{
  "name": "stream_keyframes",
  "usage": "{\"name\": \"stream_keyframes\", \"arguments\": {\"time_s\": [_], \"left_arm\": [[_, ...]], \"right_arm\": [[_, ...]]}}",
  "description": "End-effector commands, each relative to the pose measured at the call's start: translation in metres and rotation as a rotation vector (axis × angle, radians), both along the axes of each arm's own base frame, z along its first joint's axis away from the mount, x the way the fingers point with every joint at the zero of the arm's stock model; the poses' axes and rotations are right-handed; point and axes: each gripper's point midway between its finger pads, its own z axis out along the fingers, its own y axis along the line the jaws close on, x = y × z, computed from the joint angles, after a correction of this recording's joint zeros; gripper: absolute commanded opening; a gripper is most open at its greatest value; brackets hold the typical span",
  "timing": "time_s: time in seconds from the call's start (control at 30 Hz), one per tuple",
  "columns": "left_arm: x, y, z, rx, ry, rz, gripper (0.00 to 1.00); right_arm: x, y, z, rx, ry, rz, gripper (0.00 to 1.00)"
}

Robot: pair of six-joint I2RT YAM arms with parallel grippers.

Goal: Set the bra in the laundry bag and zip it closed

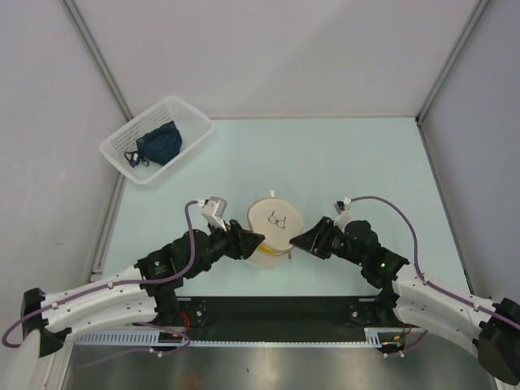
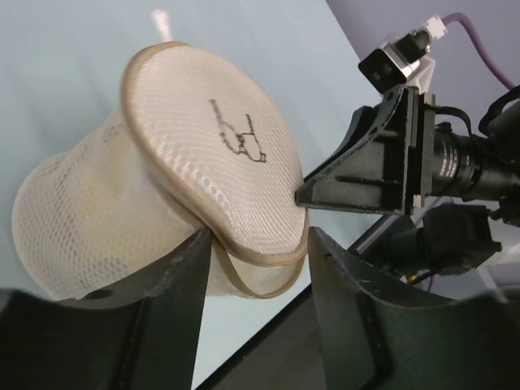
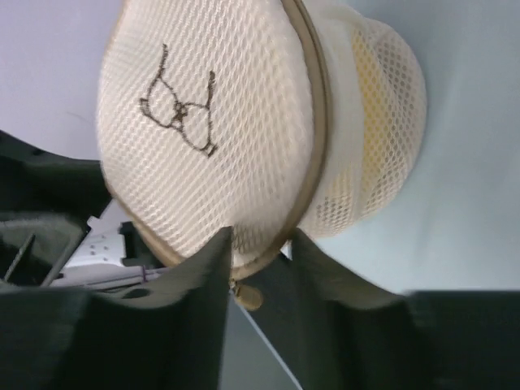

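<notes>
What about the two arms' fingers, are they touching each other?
Apart. The top view shows the left fingers and right fingers on opposite sides of the laundry bag, which fills the gap between them.

White slatted plastic basket (image 1: 188,110) at my ten o'clock, on pale green table (image 1: 341,158). Dark blue strappy garment (image 1: 159,143) bunched inside it.
</notes>
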Motion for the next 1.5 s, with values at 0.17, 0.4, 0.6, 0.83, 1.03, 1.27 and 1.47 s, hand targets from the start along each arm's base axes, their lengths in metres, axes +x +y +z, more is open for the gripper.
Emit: {"name": "stream_keyframes", "arguments": {"time_s": [0.17, 0.4, 0.6, 0.83, 1.03, 1.27, 1.47], "left_arm": [[-0.044, 0.018, 0.013, 0.083, 0.320, -0.062, 0.88], [-0.076, -0.003, 0.012, -0.017, 0.500, -0.175, 0.72], [-0.084, -0.034, 0.002, 0.055, 0.437, -0.254, 0.63], [-0.082, -0.070, -0.032, 0.174, 0.475, -0.238, 0.48], [-0.061, -0.066, -0.047, 0.288, 0.392, -0.075, 0.58], [-0.043, -0.065, -0.055, 0.357, 0.312, 0.048, 0.61], [-0.032, -0.060, -0.061, 0.440, 0.289, 0.141, 0.51]], "right_arm": [[0.009, 0.009, 0.023, 0.135, -0.179, -0.036, 0.22], [0.007, 0.015, 0.039, 0.145, -0.249, -0.077, 0.18], [0.012, 0.017, 0.042, 0.142, -0.238, -0.178, 0.18], [0.010, 0.022, 0.050, 0.135, -0.234, -0.246, 0.19], [0.005, 0.022, 0.048, 0.112, -0.199, -0.301, 0.19], [0.000, 0.030, 0.046, 0.081, -0.176, -0.312, 0.18], [-0.006, 0.038, 0.050, 0.076, -0.188, -0.305, 0.15]]}}
